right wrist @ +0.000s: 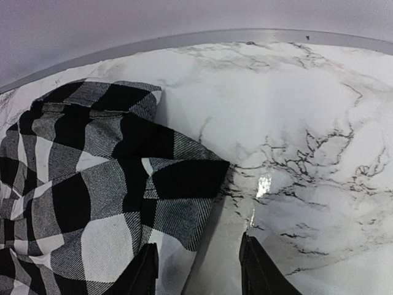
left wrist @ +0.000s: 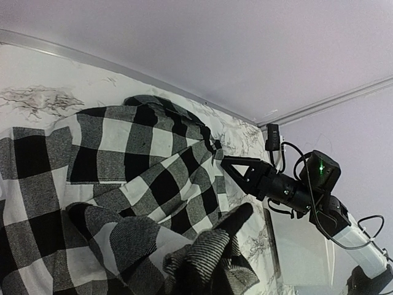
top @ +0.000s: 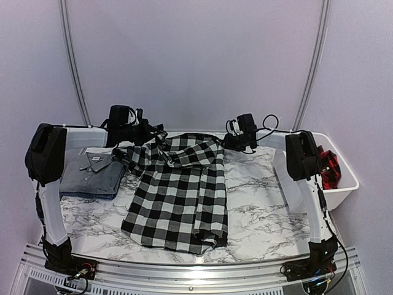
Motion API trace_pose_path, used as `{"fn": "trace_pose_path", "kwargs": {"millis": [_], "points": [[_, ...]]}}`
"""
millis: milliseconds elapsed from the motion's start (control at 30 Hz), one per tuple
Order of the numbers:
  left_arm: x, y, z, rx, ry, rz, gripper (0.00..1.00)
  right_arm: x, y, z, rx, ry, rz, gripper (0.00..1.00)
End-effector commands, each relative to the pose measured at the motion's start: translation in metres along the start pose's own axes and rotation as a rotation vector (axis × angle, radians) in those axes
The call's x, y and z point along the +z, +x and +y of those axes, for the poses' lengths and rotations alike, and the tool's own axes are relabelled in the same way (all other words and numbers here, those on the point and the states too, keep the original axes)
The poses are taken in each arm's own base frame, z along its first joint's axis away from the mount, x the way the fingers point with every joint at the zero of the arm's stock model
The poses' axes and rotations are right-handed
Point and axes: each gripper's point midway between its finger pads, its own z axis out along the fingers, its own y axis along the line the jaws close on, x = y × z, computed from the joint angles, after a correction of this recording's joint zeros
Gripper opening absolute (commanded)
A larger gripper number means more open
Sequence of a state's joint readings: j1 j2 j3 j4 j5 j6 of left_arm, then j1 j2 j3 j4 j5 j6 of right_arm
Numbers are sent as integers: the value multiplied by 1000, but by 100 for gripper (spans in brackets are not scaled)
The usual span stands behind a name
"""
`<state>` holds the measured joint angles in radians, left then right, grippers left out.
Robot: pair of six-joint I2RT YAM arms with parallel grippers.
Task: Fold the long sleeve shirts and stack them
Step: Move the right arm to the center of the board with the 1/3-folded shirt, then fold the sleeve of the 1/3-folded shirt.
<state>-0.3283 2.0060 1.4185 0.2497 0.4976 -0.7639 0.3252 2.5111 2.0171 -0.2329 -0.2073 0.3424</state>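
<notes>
The black-and-white checked shirt (top: pixel 178 196) lies spread on the marble table, its top end bunched at the back. My left gripper (top: pixel 157 137) is shut on a fold of this shirt at its upper left; in the left wrist view the cloth (left wrist: pixel 123 172) wraps over the gripper (left wrist: pixel 212 249). My right gripper (top: pixel 229 143) is open at the shirt's upper right corner; in the right wrist view its gripper (right wrist: pixel 199 270) straddles the cloth's edge (right wrist: pixel 178 209) and bare table. The grey shirt (top: pixel 92 173) lies folded at the left. The red-and-black shirt (top: pixel 330 168) sits in a bin.
A white bin (top: pixel 344 184) stands at the table's right edge. The back wall and a metal rail (left wrist: pixel 184 92) run close behind both grippers. Bare marble (top: pixel 264 203) shows to the right of the checked shirt.
</notes>
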Motion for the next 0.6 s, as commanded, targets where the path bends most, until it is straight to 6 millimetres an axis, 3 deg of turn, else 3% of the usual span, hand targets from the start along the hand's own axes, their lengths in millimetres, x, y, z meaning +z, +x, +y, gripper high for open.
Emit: {"fn": "trace_pose_path", "kwargs": {"millis": [0,133,300,433,567], "points": [[0,-2,-44,81,98,8,0,-50,-40,38,-79,-8,-66,46],[0,17,-64,131,166,79,0,-73,-42,55,-105,-7,-70,50],[-4,57,-81,205,224,212,0,-100,-37,77,-137,-18,-77,50],[-10,107,-105,320,263,360,0,-116,-25,91,-151,-36,-68,50],[-15,153,-107,353,271,482,1,-131,-13,103,-162,-56,-60,50]]}}
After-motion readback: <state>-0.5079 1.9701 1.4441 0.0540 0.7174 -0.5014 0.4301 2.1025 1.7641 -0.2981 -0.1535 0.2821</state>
